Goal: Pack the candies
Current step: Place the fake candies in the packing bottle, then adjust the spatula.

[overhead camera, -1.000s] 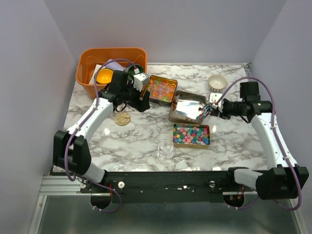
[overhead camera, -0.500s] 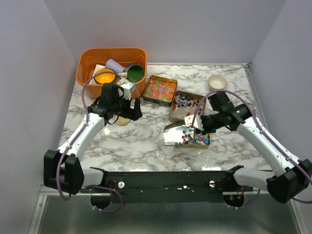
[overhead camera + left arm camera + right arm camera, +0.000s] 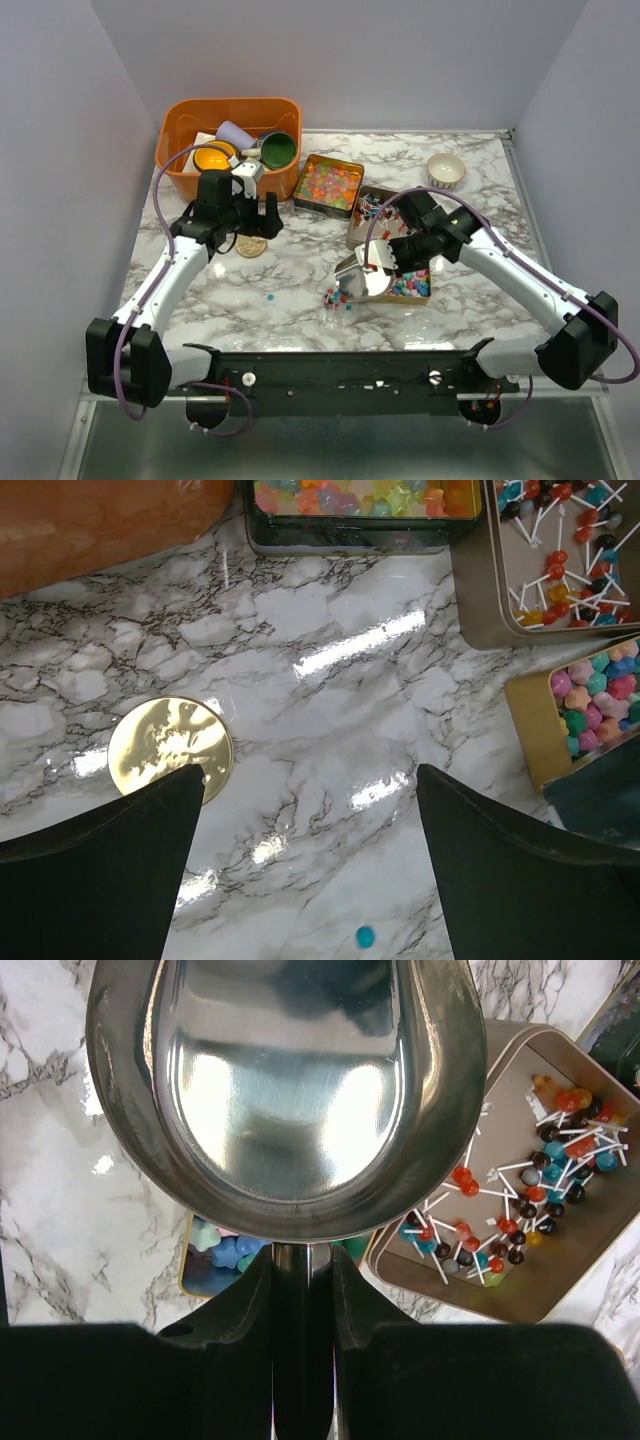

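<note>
My right gripper point(image 3: 302, 1260) is shut on the handle of a steel scoop point(image 3: 290, 1090), whose bowl looks empty. The scoop point(image 3: 363, 280) tilts down beside the tin of bright candies point(image 3: 412, 286). Several small candies point(image 3: 336, 298) lie just off its front lip. One blue candy point(image 3: 366, 937) sits alone on the marble, also seen from above point(image 3: 268, 297). Pastel candies fill a tin point(image 3: 328, 185) at the back; a brown tin point(image 3: 520, 1190) holds red, dark and blue ones on sticks. My left gripper point(image 3: 308, 775) hangs open and empty over bare marble.
A round gold lid point(image 3: 170, 748) lies by my left finger point(image 3: 110, 870). An orange bin point(image 3: 228, 135) of cups stands at the back left. A small white bowl point(image 3: 446, 168) sits at the back right. The arms' rail runs along the near edge.
My right arm carried the scoop from the brown tin to the bright-candy tin and forward, then tipped it; candies now lie off its lip. My left gripper opened wider and drew back to the left.
</note>
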Robot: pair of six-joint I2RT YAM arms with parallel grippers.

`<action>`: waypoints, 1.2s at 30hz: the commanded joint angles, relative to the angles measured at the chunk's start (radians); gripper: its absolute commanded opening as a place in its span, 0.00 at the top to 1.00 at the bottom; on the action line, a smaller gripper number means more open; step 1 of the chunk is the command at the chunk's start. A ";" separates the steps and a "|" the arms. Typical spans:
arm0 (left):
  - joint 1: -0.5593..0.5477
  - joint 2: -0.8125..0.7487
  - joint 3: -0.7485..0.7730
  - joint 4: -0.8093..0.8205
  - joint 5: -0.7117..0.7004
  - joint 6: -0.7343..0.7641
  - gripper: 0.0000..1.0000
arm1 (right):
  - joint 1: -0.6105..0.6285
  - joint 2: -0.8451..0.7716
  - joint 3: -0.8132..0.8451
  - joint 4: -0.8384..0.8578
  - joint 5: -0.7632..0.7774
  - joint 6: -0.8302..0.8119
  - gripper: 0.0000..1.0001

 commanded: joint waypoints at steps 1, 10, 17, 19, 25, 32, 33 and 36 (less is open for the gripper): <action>0.010 -0.028 -0.008 0.033 0.009 -0.028 0.01 | 0.014 0.005 0.014 0.037 0.061 -0.025 0.99; 0.051 -0.026 -0.035 0.020 -0.030 -0.094 0.01 | 0.014 0.001 0.060 -0.002 0.104 -0.038 0.99; 0.104 0.004 0.165 -0.296 0.017 0.387 0.01 | 0.010 -0.028 0.144 0.032 0.046 0.105 0.99; 0.116 0.003 0.160 -0.347 -0.007 0.487 0.01 | 0.009 -0.032 0.133 0.102 0.032 0.209 0.99; 0.119 0.012 0.111 -0.318 0.069 0.423 0.02 | -0.101 0.040 0.187 0.129 0.070 0.255 0.99; 0.110 -0.044 -0.011 0.016 0.320 0.095 0.05 | -0.209 0.162 0.466 0.052 0.124 0.033 0.99; 0.110 -0.073 -0.021 0.076 0.351 0.058 0.08 | -0.209 0.160 0.457 0.069 0.124 0.010 0.99; 0.107 -0.083 -0.028 0.323 0.486 -0.085 0.22 | -0.209 0.195 0.469 0.066 0.100 0.007 0.99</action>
